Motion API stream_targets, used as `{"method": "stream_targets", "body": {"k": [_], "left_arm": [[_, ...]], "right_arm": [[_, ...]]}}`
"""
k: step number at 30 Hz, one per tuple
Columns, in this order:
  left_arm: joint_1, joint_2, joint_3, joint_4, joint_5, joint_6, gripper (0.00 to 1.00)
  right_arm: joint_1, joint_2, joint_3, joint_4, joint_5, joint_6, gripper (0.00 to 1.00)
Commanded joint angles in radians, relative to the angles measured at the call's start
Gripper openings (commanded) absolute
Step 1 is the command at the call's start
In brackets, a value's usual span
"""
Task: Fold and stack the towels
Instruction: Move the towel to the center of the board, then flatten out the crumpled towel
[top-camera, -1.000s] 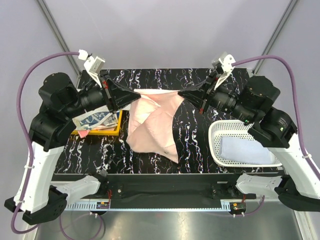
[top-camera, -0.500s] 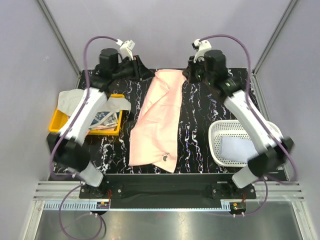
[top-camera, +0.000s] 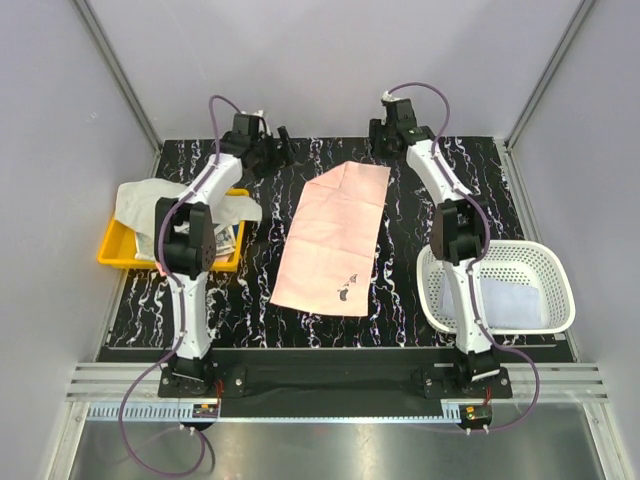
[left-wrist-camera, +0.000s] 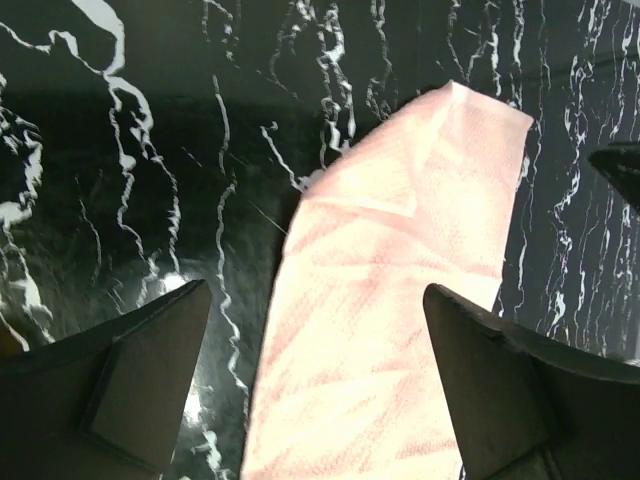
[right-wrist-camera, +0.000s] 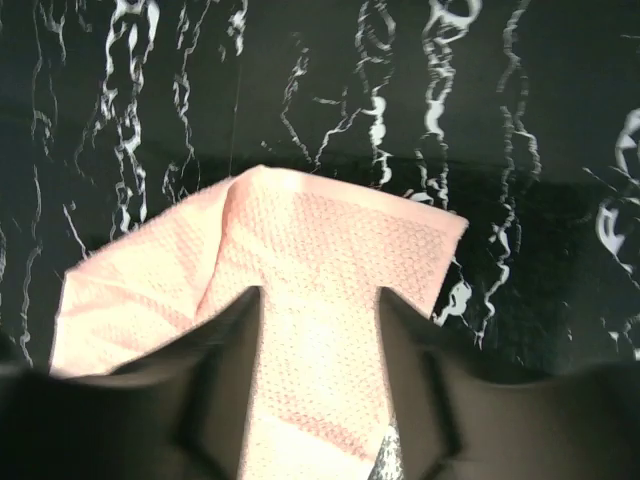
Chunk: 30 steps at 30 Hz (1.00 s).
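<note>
While the pink towel lies spread on the counter between my two arms, long side running away from me, neither side grips it. Left end effector: fingers wide apart, above bare counter just beside the towel's far left corner, nothing in them. Right end effector: fingers apart, over the far right corner, cloth showing in the gap but lying on the counter, not clamped.

Judgement: spread step done, fold not yet started. The far edge is not quite flat; both wrist views show a raised crease near the corners. A small dark mark sits near the towel's near edge.

To fold well:
- come down on the two far corners, one per side, and pinch only the top layer
- close both at the same time so the edge stays straight
- lift low, carry the far edge toward me and lay it corner on corner over the near edge
- keep the two sides level, or the fold will skew
- press the crease out before the next fold

Other towels wait in the yellow tray on my left; one lies in the white basket on my right.
</note>
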Motion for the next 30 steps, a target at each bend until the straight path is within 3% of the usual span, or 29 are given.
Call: {"method": "stream_targets", "body": {"k": [1, 4, 7, 10, 13, 14, 20, 21, 24, 30], "left_arm": [[-0.091, -0.128, 0.017, 0.037, -0.166, 0.043, 0.90], [-0.153, -0.057, 0.105, -0.099, -0.273, 0.067, 0.76], [-0.209, -0.054, 0.065, -0.142, -0.395, 0.052, 0.67], [-0.248, -0.051, 0.047, -0.214, -0.501, 0.020, 0.54], [-0.284, -0.129, -0.054, -0.285, -0.591, -0.042, 0.44], [-0.304, -0.167, -0.197, -0.274, -0.603, -0.064, 0.42], [-0.361, -0.471, -0.634, -0.142, -0.620, -0.170, 0.40], [-0.369, -0.509, -0.764, -0.088, -0.617, -0.174, 0.40], [-0.398, -0.632, -0.945, 0.005, -0.563, -0.200, 0.42], [-0.488, -0.642, -1.019, -0.013, -0.612, -0.250, 0.46]], "right_arm": [[0.004, -0.152, 0.018, -0.008, 0.069, 0.049, 0.62], [0.005, -0.253, -0.173, 0.043, 0.073, 0.123, 0.62], [0.019, -0.322, -0.338, 0.066, 0.047, 0.166, 0.62], [0.074, -0.402, -0.468, 0.041, 0.100, 0.213, 0.53], [0.152, -0.552, -0.778, 0.106, 0.128, 0.264, 0.53], [0.172, -0.591, -0.841, 0.121, 0.145, 0.282, 0.53], [0.348, -0.847, -1.259, 0.227, 0.157, 0.408, 0.51], [0.381, -0.874, -1.302, 0.247, 0.159, 0.428, 0.52], [0.440, -0.953, -1.427, 0.270, 0.167, 0.493, 0.54], [0.534, -0.913, -1.487, 0.239, 0.227, 0.560, 0.56]]}}
